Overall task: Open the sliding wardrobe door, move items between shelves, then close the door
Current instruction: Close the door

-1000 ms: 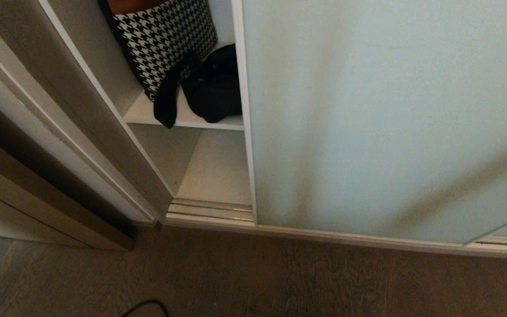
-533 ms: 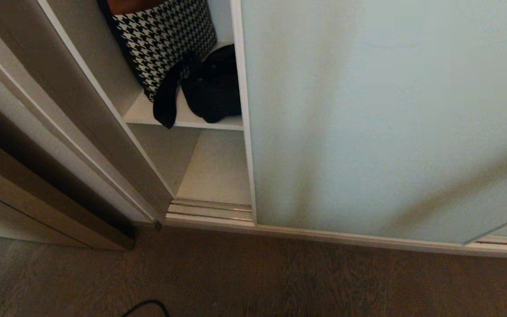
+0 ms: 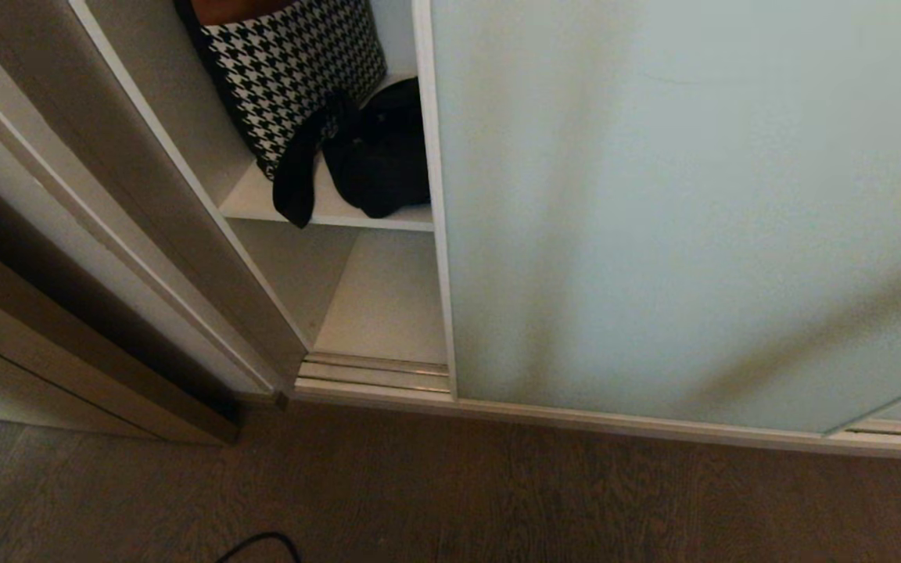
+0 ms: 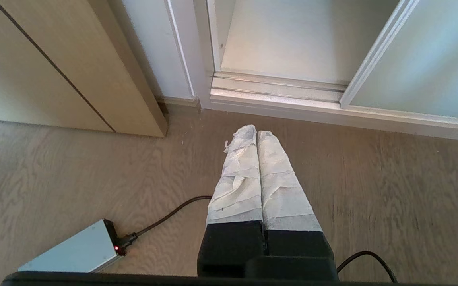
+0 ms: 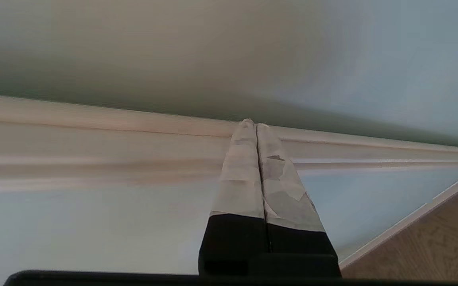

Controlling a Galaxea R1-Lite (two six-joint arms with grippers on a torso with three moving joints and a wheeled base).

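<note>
Sliding wardrobe door (image 3: 677,211) cut off by head view's top and right edges; its frame edge hides right part of black bag (image 3: 380,152) and of shelf (image 3: 325,209) beneath it. Houndstooth bag (image 3: 294,70) left of black bag cut by top edge; brown thing inside it too cropped to identify. Black cable (image 3: 259,545) on floor below door cut by bottom edge. Right wrist view: door frame blurred, contact of gripper tips (image 5: 253,123) with it unclear.
</note>
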